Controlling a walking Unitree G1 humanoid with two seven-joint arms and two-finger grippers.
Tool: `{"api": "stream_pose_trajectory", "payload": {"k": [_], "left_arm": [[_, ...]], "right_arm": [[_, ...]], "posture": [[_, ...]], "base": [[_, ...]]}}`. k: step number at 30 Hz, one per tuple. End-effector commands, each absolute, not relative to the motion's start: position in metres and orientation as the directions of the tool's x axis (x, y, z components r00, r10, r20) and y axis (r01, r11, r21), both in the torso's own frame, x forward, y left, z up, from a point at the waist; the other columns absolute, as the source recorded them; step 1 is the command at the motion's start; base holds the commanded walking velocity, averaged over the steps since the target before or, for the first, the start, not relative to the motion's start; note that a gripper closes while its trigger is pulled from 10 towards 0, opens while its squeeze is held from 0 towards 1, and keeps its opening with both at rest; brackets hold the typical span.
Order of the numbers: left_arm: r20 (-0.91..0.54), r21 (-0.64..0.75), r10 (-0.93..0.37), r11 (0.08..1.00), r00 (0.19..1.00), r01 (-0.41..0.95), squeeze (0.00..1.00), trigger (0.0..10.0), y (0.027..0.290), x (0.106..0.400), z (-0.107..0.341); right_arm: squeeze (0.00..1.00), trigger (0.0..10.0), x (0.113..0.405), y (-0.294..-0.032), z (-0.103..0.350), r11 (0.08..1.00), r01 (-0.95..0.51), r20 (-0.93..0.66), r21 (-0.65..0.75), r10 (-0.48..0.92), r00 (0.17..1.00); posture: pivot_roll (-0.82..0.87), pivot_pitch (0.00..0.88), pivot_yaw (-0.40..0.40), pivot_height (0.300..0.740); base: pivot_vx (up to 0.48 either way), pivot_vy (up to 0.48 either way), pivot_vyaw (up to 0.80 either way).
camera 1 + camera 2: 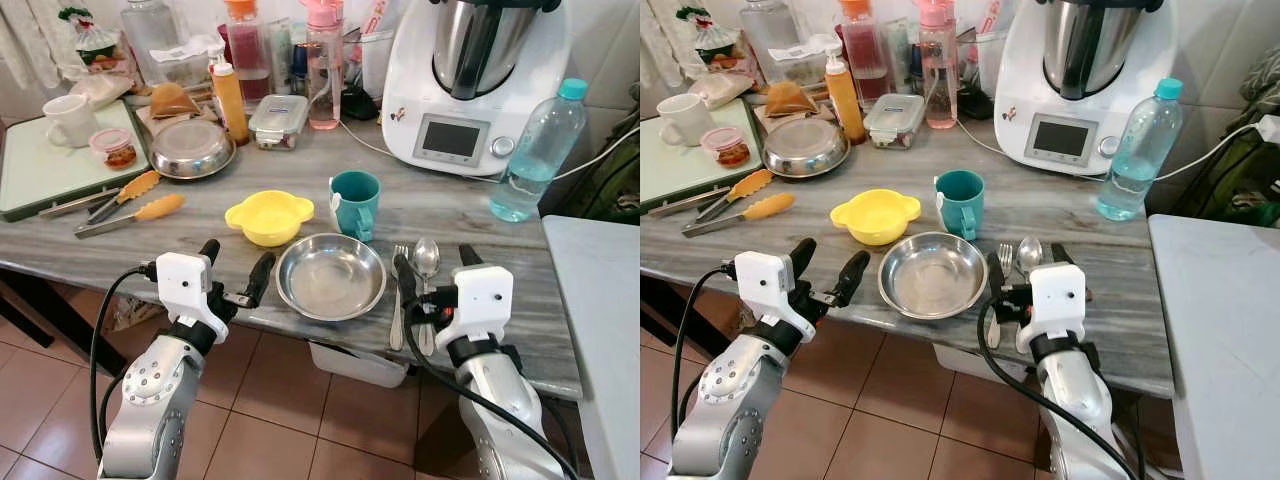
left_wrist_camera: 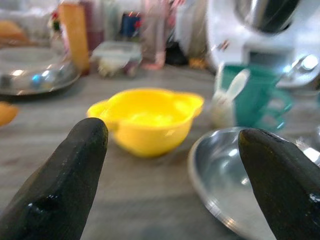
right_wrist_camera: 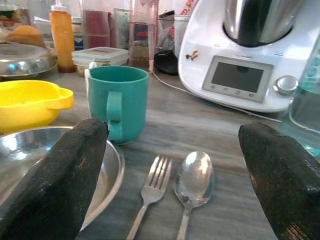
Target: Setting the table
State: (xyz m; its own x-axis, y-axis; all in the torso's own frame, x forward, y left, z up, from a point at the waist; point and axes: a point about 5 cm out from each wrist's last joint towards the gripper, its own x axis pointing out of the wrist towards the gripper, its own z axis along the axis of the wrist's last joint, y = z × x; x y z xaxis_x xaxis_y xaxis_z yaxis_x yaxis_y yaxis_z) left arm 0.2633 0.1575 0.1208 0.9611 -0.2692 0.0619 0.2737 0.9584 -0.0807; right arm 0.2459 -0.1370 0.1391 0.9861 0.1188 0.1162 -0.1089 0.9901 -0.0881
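Observation:
A round steel plate lies at the grey table's front edge. Behind it stand a yellow two-handled bowl and a teal mug. To the plate's right a fork and a spoon lie side by side. My left gripper is open and empty, just left of the plate at the table edge. My right gripper is open too, hovering over the near ends of the fork and spoon. The right wrist view looks along the fork and spoon toward the mug.
A white kitchen machine and a water bottle stand at the back right. Bottles, a lidded container and a steel dish crowd the back. Tongs and a green tray with a white cup are on the left.

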Motion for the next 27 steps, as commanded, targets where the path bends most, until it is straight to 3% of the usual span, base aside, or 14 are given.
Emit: {"api": "stream_pose_trajectory", "payload": {"k": [1,5,6,7,8,9,21,27], "left_arm": [[0.035,-0.049,-0.24,0.969,0.97,0.242,0.0,10.0,0.163,0.262,0.115],[-0.007,0.0,-0.208,0.978,0.978,0.208,0.0,10.0,0.171,0.261,0.109],[-0.008,0.008,-0.201,0.98,0.98,0.201,0.0,10.0,0.172,0.261,0.109],[-0.009,0.012,-0.196,0.98,0.981,0.196,0.0,10.0,0.173,0.262,0.108],[-0.008,0.013,-0.191,0.981,0.981,0.192,0.0,10.0,0.174,0.262,0.108],[-0.007,0.011,-0.191,0.981,0.982,0.191,0.0,10.0,0.174,0.262,0.108],[-0.006,0.034,-0.165,0.986,0.986,0.165,0.0,10.0,0.171,0.265,0.106],[0.005,0.039,-0.152,0.988,0.988,0.152,0.0,10.0,0.172,0.268,0.109]], "right_arm": [[1.0,10.0,0.243,-0.14,0.14,0.992,-0.104,0.108,-0.072,0.111,0.988],[1.0,10.0,0.238,-0.141,0.133,0.992,-0.109,0.072,-0.071,0.114,0.991],[0.94,10.0,0.238,-0.141,0.132,0.992,-0.109,0.068,-0.071,0.113,0.991],[0.94,10.0,0.238,-0.142,0.132,0.992,-0.108,0.066,-0.07,0.113,0.991],[0.52,10.0,0.238,-0.142,0.132,0.992,-0.108,0.063,-0.07,0.113,0.992],[0.36,10.0,0.238,-0.142,0.132,0.992,-0.108,0.063,-0.07,0.113,0.992],[0.31,10.0,0.241,-0.139,0.131,0.988,-0.127,0.053,-0.086,0.132,0.99],[0.32,10.0,0.243,-0.136,0.131,0.987,-0.134,0.053,-0.088,0.139,0.989]], "posture": [[-0.05,0.01,0.036,0.74],[-0.05,0.014,0.039,0.74],[-0.05,0.014,0.039,0.74],[-0.06,0.016,0.04,0.74],[-0.06,0.017,0.04,0.74],[-0.06,0.017,0.04,0.74],[-0.05,0.017,0.033,0.74],[-0.05,0.011,0.037,0.74]], "base": [[0.0,0.0,0.0],[0.0,0.0,0.0],[0.0,0.0,0.0],[0.0,0.0,0.0],[0.0,0.0,0.0],[0.0,0.0,0.0],[0.0,0.0,0.0],[0.0,0.0,0.68]]}}
